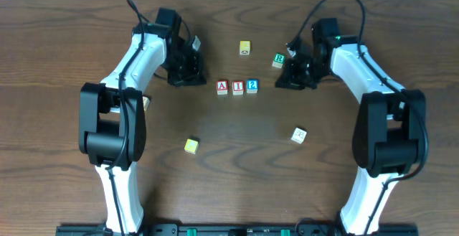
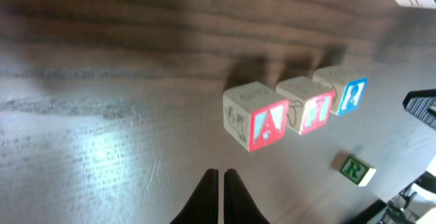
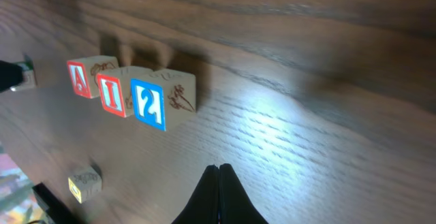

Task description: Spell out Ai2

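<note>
Each arm's fingers are pressing together on nothing. The left gripper [image 2: 220, 173] is pointing toward the "A" cube [image 2: 255, 115], the right gripper [image 3: 219, 170] toward the "2" cube [image 3: 163, 100]. The "I" cube [image 2: 306, 103] is sitting between these two, forming a row reading A-I-2. Farther off, the green "R" cube [image 1: 278, 61] is lying apart.

- Letter cubes: four, namely the A cube [image 1: 222, 87], I cube [image 1: 237, 87], 2 cube [image 1: 252, 86] and R cube [image 1: 278, 61] (two red letters, one blue, one green).
- Yellow cubes: two, the far yellow cube [image 1: 245, 47] and the near yellow cube [image 1: 190, 145].
- Cream cube [image 1: 299, 135]: one.
- Cubes in plain view: seven.
- Arms: two, the left arm [image 1: 136, 57] and right arm [image 1: 358, 67].
- Table [image 1: 229, 186]: one.
</note>
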Controlling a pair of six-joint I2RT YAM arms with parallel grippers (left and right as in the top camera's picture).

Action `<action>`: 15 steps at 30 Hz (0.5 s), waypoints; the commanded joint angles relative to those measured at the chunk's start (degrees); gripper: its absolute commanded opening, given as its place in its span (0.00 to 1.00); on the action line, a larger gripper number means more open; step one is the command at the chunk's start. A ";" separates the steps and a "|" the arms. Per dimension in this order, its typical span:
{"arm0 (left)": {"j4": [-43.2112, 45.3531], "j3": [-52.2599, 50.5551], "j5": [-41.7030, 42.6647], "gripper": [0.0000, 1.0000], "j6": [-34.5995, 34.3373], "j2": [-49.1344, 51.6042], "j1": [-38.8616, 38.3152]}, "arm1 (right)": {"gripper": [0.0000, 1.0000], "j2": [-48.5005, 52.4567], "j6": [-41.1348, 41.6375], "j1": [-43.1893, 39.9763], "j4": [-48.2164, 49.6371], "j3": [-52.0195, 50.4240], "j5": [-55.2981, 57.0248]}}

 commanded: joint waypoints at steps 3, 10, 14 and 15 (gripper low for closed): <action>4.74 -0.09 -0.07 0.06 -2.80 -0.07 -0.22 | 0.01 -1.92 2.58 1.77 4.04 -0.70 0.85; 8.24 -1.70 0.44 0.06 -6.40 1.42 -0.79 | 0.01 0.11 3.65 4.74 7.65 -0.70 3.82; 8.76 -3.85 0.11 0.06 -7.13 1.42 -2.32 | 0.01 1.66 3.65 4.74 7.45 -0.70 3.80; 8.83 -4.50 0.09 0.06 -7.72 1.42 -2.73 | 0.01 2.10 3.65 4.74 7.43 -0.70 3.82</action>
